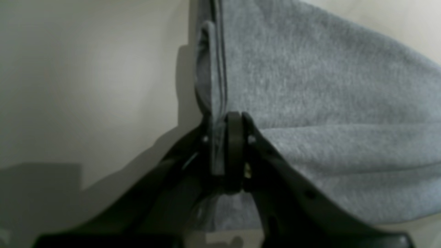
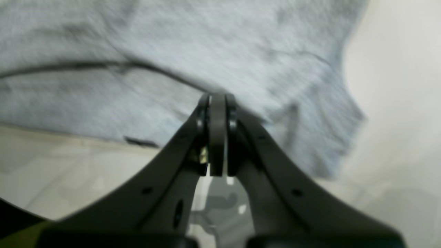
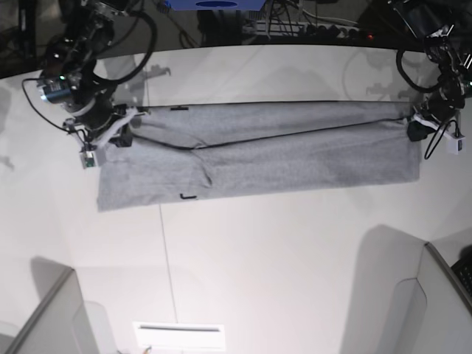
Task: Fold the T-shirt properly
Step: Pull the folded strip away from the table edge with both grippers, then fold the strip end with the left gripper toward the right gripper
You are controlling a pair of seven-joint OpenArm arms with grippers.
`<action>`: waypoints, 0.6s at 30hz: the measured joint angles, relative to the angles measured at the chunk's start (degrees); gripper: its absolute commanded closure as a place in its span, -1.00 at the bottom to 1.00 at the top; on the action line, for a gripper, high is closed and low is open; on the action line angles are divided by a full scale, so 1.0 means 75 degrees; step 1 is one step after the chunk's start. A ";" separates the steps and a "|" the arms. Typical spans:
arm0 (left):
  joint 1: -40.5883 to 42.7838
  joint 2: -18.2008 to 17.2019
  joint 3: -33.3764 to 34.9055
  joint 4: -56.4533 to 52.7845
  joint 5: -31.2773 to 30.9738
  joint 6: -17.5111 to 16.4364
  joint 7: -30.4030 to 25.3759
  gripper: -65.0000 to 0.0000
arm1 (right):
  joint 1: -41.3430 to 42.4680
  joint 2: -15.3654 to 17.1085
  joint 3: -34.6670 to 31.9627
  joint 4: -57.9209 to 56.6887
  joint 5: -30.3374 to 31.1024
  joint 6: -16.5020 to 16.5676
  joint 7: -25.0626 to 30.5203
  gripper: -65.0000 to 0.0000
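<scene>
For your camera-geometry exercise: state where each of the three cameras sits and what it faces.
Left wrist: behind the left hand, facing the T-shirt edge it pinches.
Right wrist: behind the shut right hand, facing grey cloth.
Base: overhead, looking down on the table; both arms show.
Shared: the T-shirt appears in all views.

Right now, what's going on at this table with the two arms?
A two-armed robot is folding a grey T-shirt on a white table. The shirt lies as a long band, already doubled lengthwise. The left gripper is shut on an edge at one end, and the right gripper is shut on the cloth at the other end.
</scene>
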 measured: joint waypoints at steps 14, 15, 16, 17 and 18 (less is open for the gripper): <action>0.1174 0.0140 0.0114 0.3911 -0.0032 0.0306 0.0058 1.00 | -0.0038 0.0087 -0.0009 -0.0017 0.0157 -0.0026 0.0026 1.00; 0.1218 0.0213 0.0114 0.4097 -0.0041 0.0335 0.0023 1.00 | -0.0032 0.0085 -0.0009 -0.0017 0.0160 -0.0026 0.0023 1.00; 0.1244 0.0239 0.0143 0.4223 -0.0041 0.0323 0.0041 1.00 | -0.0035 0.0079 -0.0006 -0.0017 0.0169 -0.0026 0.0026 1.00; 0.1291 0.0242 0.0251 0.4325 -0.0041 0.0329 0.0029 1.00 | -0.0035 0.0082 -0.0006 -0.0017 0.0154 -0.0026 0.0023 1.00; 0.1335 0.0227 0.0393 0.4403 -0.0035 0.0329 0.0026 1.00 | -0.0035 0.0090 -0.0006 -0.0020 0.0152 -0.0026 0.0020 1.00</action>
